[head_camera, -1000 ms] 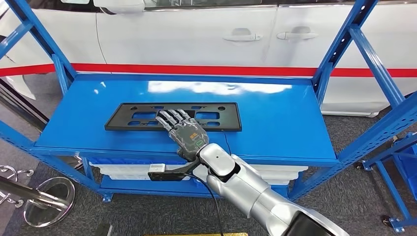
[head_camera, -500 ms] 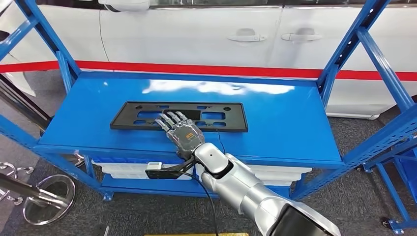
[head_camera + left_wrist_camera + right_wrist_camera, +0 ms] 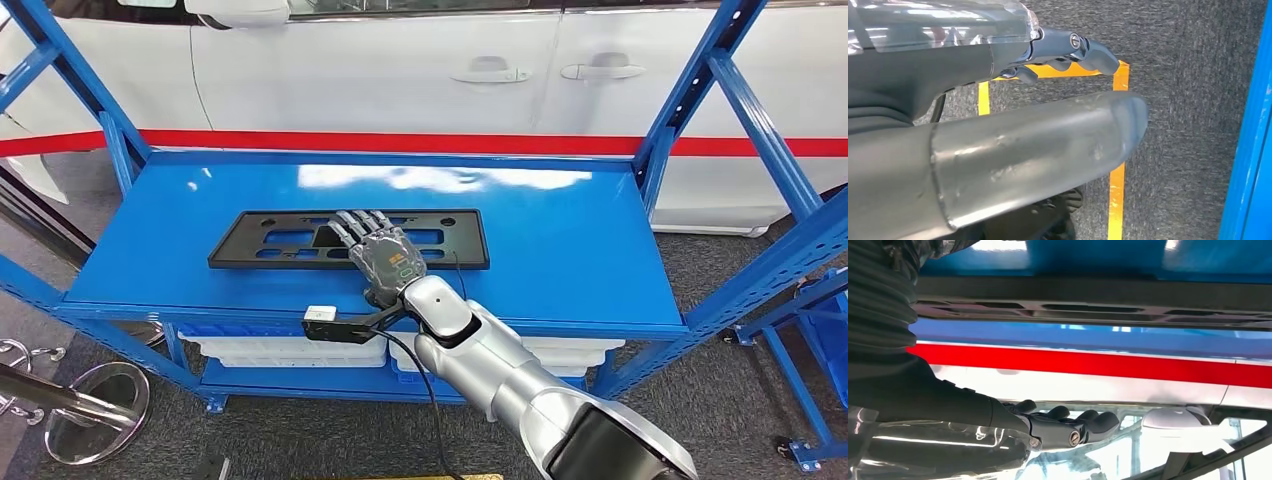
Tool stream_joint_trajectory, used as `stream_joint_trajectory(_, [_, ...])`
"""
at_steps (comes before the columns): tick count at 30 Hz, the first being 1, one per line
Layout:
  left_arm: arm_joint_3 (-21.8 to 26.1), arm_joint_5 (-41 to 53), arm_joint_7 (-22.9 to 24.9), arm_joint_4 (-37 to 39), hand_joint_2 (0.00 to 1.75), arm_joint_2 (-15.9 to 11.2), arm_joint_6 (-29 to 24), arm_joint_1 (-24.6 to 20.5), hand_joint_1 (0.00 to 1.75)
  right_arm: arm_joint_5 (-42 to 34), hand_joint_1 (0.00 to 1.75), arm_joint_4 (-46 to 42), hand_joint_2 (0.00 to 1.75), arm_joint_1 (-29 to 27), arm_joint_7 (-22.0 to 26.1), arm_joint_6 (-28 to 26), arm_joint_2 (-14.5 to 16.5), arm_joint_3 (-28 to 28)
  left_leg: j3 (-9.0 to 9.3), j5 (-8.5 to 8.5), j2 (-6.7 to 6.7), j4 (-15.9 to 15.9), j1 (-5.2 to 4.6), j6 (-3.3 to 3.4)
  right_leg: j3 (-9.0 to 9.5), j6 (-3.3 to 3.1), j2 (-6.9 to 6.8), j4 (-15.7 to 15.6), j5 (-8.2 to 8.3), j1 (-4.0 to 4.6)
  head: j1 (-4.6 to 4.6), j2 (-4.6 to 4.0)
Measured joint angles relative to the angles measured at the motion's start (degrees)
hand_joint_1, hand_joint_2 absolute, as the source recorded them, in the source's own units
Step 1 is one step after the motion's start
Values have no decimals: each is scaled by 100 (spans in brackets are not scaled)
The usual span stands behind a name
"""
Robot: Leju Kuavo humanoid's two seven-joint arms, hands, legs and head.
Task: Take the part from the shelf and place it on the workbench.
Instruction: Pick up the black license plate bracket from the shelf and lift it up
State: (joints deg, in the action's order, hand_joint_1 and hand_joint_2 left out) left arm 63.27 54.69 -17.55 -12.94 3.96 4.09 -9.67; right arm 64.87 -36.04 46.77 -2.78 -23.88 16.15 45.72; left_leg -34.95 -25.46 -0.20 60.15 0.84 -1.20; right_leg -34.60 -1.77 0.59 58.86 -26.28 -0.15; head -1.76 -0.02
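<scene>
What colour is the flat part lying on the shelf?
Black. The part on the blue shelf shows best in the head view.

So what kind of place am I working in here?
Probably a car workshop or assembly area: a blue steel shelf holding a black plastic part, a white car parked right behind it, and yellow floor tape.

No text, label, brand, number or sign can be read anywhere here.

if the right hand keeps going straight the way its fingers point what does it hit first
Probably the white car: the right hand points across the shelf toward the white car, fingers over the frame. Whether they touch it is unclear.
</scene>
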Motion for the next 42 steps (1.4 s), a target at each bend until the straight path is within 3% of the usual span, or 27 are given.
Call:
stream_joint_trajectory(3, [-14, -3, -10, 0, 0, 0, 1, -2, 0, -7, 0, -1, 175, 6, 3, -5, 0, -15, 57, 11, -14, -135, -18, 85, -17, 82, 3, -4, 5, 15, -1, 1])
stream_joint_trajectory(5, [-33, -5, -15, 0, 0, 1, 2, -3, 0, -11, 0, -2, 175, 19, 5, 3, 0, -33, 68, 49, -7, -188, 3, 164, -73, 137, -4, 127, -108, 13, 0, 0])
stream_joint_trajectory(8, [-49, -10, -27, 0, 0, -2, 2, -8, 0, 20, 0, -1, 175, 30, 9, 69, -11, -54, 67, 71, 7, -216, 10, 235, -503, 181, -18, 1059, -611, -4, 1, 0])
stream_joint_trajectory(10, [-53, -13, -37, 0, 0, -3, 3, -1, 0, 83, 0, 10, 175, 11, 2, 135, -32, -54, 64, 67, 7, -208, 4, 240, -761, 193, -24, 1578, -749, -14, 1, 0])
stream_joint_trajectory(11, [-58, -15, -42, 0, 0, -3, 5, 2, 0, 120, 0, 19, 175, 4, -5, 161, -40, -54, 65, 64, 3, -202, 2, 240, -750, 188, -26, 1536, -654, -16, 2, 0])
stream_joint_trajectory(12, [-67, -17, -45, 0, 0, -2, 7, 3, 0, 155, 0, 26, 175, 2, -15, 179, -46, -54, 68, 59, -2, -196, 0, 238, -628, 173, -27, 1274, -469, -16, 2, -1])
stream_joint_trajectory(13, [-75, -20, -48, 0, 0, -1, 10, 2, 0, 180, 0, 30, 175, 5, -29, 190, -48, -54, 72, 53, -7, -189, -3, 231, -434, 147, -27, 868, -253, -13, 2, -1])
stream_joint_trajectory(15, [-90, -24, -51, 0, 0, 8, 14, -3, 0, 211, 0, 33, 175, 16, -61, 197, -48, -54, 65, 37, -13, -172, -27, 201, -107, 100, -30, 188, -7, 10, 1, -1])
stream_joint_trajectory(17, [-96, -27, -56, 0, 0, 13, 15, -4, 0, 223, 0, 46, 175, 19, -85, 195, -48, -54, 54, 33, -13, -171, -40, 152, -27, 77, -28, -7, 7, 34, 0, -1])
stream_joint_trajectory(20, [-104, -29, -62, 0, 0, 9, 15, -5, 0, 242, 0, 72, 175, 21, -98, 192, -44, -54, 37, -37, -5, -111, -23, 56, 6, -5, -31, -85, 51, 2, -1, -1])
stream_joint_trajectory(22, [-116, -29, -63, 0, 0, 10, 15, -4, 0, 255, 0, 78, 175, 26, -97, 192, -37, -54, -153, -320, 1, 341, -6, 2, 38, -53, -42, -129, 73, -19, -1, -1])
stream_joint_trajectory(24, [-125, -30, -63, 0, 0, 10, 14, 3, 0, 262, 0, 94, 175, 19, -96, 193, -33, -54, -506, -661, 1, 1101, 9, -39, 40, -68, -45, -129, 70, -16, -1, 0])
stream_joint_trajectory(25, [-127, -30, -63, 0, 0, 9, 13, 10, 0, 266, 0, 106, 175, 11, -96, 194, -33, -54, -633, -722, 1, 1354, 15, -53, 41, -70, -44, -126, 66, -14, -1, 0])
stream_joint_trajectory(26, [-128, -31, -63, 0, 0, 8, 11, 16, 0, 272, 0, 117, 175, 5, -97, 194, -33, -54, -665, -670, 1, 1400, 20, -60, 43, -69, -42, -120, 61, -15, -1, 0])
stream_joint_trajectory(27, [-129, -31, -63, 0, 0, 7, 11, 18, 0, 279, 0, 124, 175, 3, -98, 194, -33, -54, -580, -509, 2, 1207, 26, -61, 48, -62, -37, -111, 52, -17, -1, 0])
stream_joint_trajectory(29, [-131, -37, -63, 0, 0, 7, 11, 10, 0, 293, 0, 128, 175, 13, -102, 196, -32, -54, -205, -121, 5, 434, 34, -47, 58, -29, -27, -82, 21, -14, -1, -1])
stream_joint_trajectory(31, [-133, -52, -66, 0, 0, 7, 11, 2, 0, 302, 0, 135, 175, 26, -107, 200, -32, -54, 40, 33, -4, -90, 15, -5, 38, 19, -20, -46, 2, 2, 0, -1])
stream_joint_trajectory(34, [-134, -70, -68, 0, 0, 7, 11, 14, 0, 317, 0, 155, 175, 26, -109, 201, -33, -54, 56, 36, -14, -174, 2, 80, 13, 97, -22, -43, 0, 7, -1, -1])
stream_joint_trajectory(36, [-137, -73, -70, 0, 0, 8, 12, 11, 0, 333, 0, 163, 175, 37, -112, 198, -33, -54, 70, 70, -8, -219, 25, 158, -68, 144, -26, 148, -151, 3, 1, 0])
stream_joint_trajectory(39, [-139, -81, -76, 0, 0, 7, 14, 5, 0, 383, 0, 184, 175, 28, -121, 198, -37, -53, 73, 83, 0, -239, 26, 223, -546, 187, -29, 1161, -657, -14, 1, 0])
stream_joint_trajectory(40, [-139, -86, -79, 0, 0, 7, 15, 8, 0, 396, 0, 196, 175, 14, -123, 199, -40, -52, 71, 81, 0, -235, 23, 225, -697, 194, -30, 1458, -744, -19, 1, 0])
stream_joint_trajectory(41, [-139, -95, -81, 0, 0, 7, 15, 12, 0, 406, 0, 207, 131, 2, -127, 199, -44, -52, 71, 76, -2, -228, 22, 226, -762, 195, -30, 1562, -718, -20, 1, 0])
stream_joint_trajectory(42, [-139, -103, -84, 0, 0, 7, 15, 14, 0, 418, 0, 215, 87, -3, -130, 198, -46, -52, 71, 70, -5, -218, 21, 224, -724, 188, -30, 1455, -591, -21, 1, 0])
